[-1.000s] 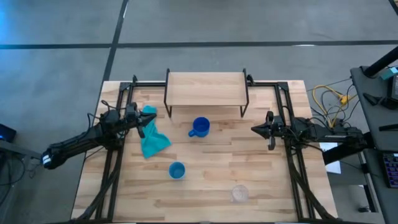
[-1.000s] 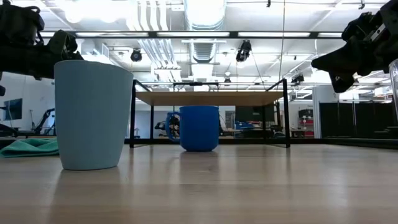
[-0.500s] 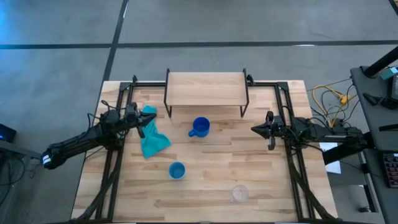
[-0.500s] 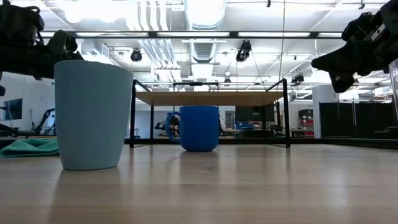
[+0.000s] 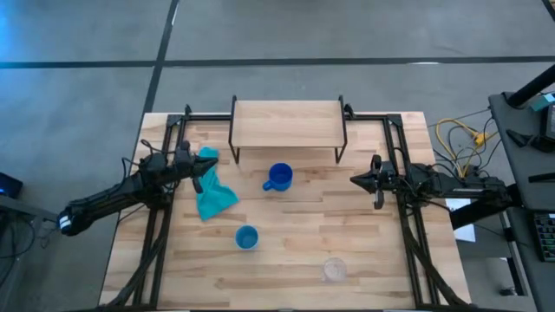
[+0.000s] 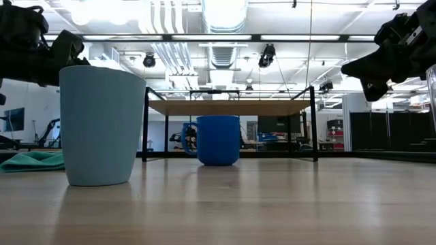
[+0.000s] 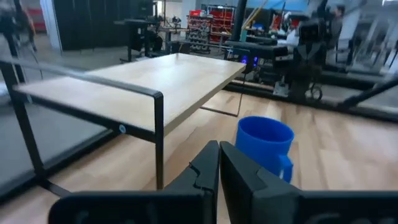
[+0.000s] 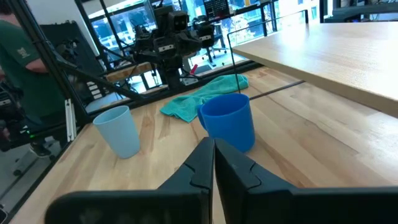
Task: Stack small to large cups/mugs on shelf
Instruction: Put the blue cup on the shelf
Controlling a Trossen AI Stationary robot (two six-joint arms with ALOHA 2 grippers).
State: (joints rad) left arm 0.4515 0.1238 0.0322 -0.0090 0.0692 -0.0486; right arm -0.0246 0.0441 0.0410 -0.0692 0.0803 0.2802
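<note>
The royal-blue mug (image 5: 278, 177) stands on the table just in front of the shelf (image 5: 286, 124), its handle toward the left. The light-blue cup (image 5: 246, 237) stands nearer the front, and the clear cup (image 5: 334, 269) at the front right. The shelf bears nothing. My left gripper (image 5: 195, 165) is shut and hovers at the table's left, above the teal cloth's far end. My right gripper (image 5: 354, 180) is shut and hovers at the table's right, pointing toward the mug (image 8: 227, 121). Neither holds anything.
A teal cloth (image 5: 211, 190) lies crumpled on the table left of the mug. Black frame rails (image 5: 160, 217) run along both sides of the table. A person in a green shirt (image 8: 18, 56) stands beyond the table's left side.
</note>
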